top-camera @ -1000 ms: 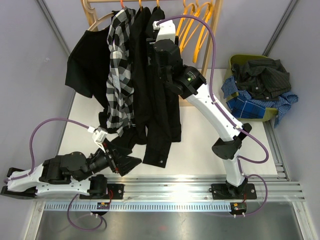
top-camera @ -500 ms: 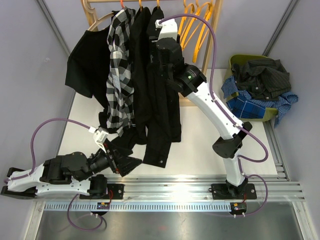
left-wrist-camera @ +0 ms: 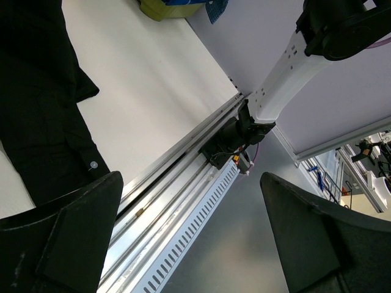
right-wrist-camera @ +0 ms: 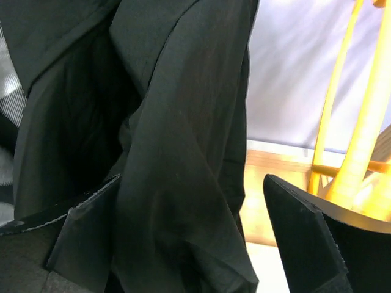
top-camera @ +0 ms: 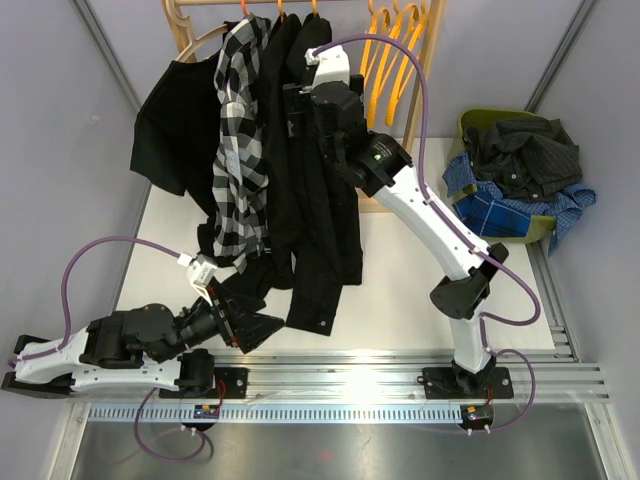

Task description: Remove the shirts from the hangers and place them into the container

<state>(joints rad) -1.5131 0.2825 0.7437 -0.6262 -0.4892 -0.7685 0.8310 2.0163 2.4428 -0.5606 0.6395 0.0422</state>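
Your right hand [right-wrist-camera: 190,204] stands spread apart at the plain black long-sleeved shirt [top-camera: 322,225] hanging over the counter's far edge, apparently poised to grip it for the olive-green plastic basket [top-camera: 466,122] at the right edge.

Shirts hang from the pale wooden rack [top-camera: 180,30] along the far edge of the table [top-camera: 420,290]. There is a black one [top-camera: 170,130] towards the far left corner, then the black-and-white plaid [top-camera: 240,150], then the plain black shirts [top-camera: 320,210], whose tails reach the tabletop. Bare orange hangers [top-camera: 385,55] hang at the rack's right end. The right gripper [top-camera: 298,105] is up against the black shirts (high, near the collars). The left gripper [top-camera: 250,325] is held well above the table, a little left of centre, just beside the dark hems. At the right edge, the green basket [top-camera: 468,122] holds a charcoal shirt [top-camera: 525,150] heaped over a blue plaid one [top-camera: 500,210].
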